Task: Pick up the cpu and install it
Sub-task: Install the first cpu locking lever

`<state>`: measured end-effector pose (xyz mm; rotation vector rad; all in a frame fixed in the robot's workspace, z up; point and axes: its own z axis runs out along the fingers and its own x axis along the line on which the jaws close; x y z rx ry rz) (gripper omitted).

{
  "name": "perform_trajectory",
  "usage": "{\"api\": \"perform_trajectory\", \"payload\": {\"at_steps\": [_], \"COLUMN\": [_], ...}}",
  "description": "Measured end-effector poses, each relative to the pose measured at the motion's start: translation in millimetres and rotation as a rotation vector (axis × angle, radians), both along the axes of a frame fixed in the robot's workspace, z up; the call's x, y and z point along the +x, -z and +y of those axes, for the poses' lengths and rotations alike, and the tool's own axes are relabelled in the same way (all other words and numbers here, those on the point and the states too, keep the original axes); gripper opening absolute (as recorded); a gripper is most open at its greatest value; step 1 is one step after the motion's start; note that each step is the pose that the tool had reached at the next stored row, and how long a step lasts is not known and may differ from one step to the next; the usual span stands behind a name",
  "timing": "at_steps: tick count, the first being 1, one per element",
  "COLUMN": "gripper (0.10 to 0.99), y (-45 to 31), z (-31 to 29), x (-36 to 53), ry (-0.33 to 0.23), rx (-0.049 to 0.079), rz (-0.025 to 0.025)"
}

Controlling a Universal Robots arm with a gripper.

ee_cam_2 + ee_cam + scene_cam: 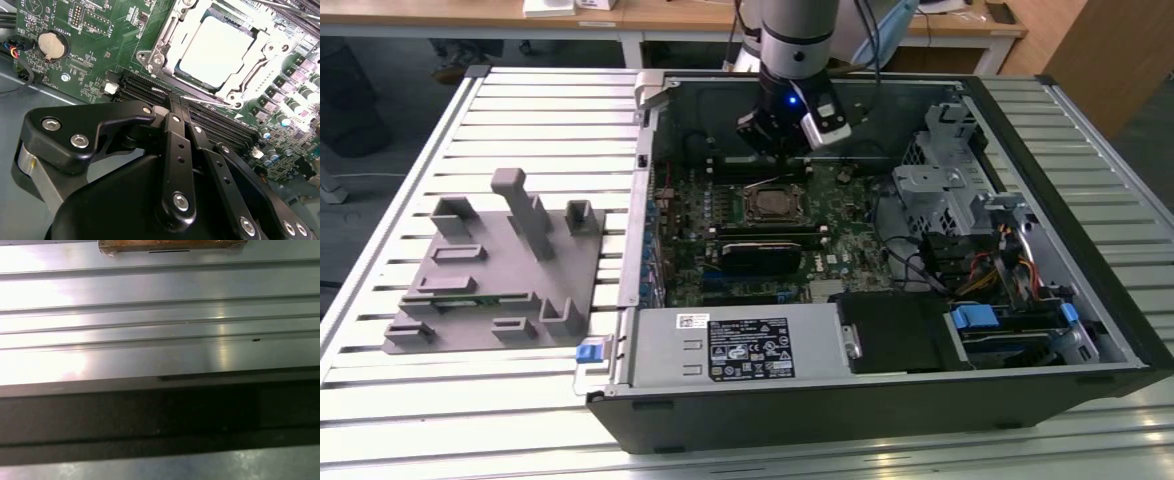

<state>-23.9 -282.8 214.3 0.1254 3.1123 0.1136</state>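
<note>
The gripper [172, 102] is seen closed with nothing held, hovering just beside the socket on the motherboard [100, 30]. The cpu [220, 50] is seated in that socket, inside the open computer case [1067, 150] on the table [520, 110].

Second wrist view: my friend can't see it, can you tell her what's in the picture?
A silvery square cpu sits in its metal socket frame on a green motherboard. The black gripper hangs close above the dark memory slots beside it.
</note>
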Motion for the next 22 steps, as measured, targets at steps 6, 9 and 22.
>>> {"api": "perform_trajectory", "payload": {"at_steps": [6, 9, 22], "gripper": [0.106, 0.106, 0.106], "y": [2.4, 3.7, 9.9], "z": [0.0, 0.0, 0.0], "x": [1.1, 2.1, 4.3], "ry": [0.000, 0.000, 0.000], "rx": [0.000, 0.000, 0.000], "rz": [0.0000, 0.0006, 0.0046]}}
